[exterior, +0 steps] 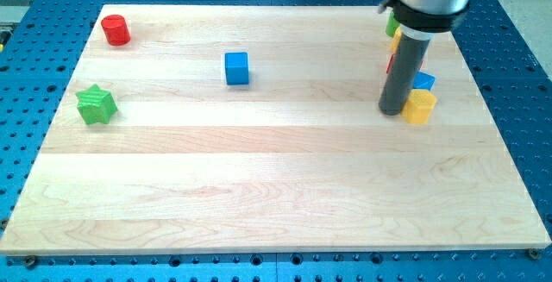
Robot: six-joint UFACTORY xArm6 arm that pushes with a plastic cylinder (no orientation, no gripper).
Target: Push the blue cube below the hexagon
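The blue cube sits on the wooden board at the upper middle-left. My tip rests on the board far to the cube's right, touching or almost touching the left side of a yellow block that looks like the hexagon. A second blue block lies just above the yellow one, partly hidden by the rod. Green and red bits of other blocks show behind the rod.
A red cylinder stands at the board's upper left corner. A green star lies near the left edge. The board lies on a blue perforated table.
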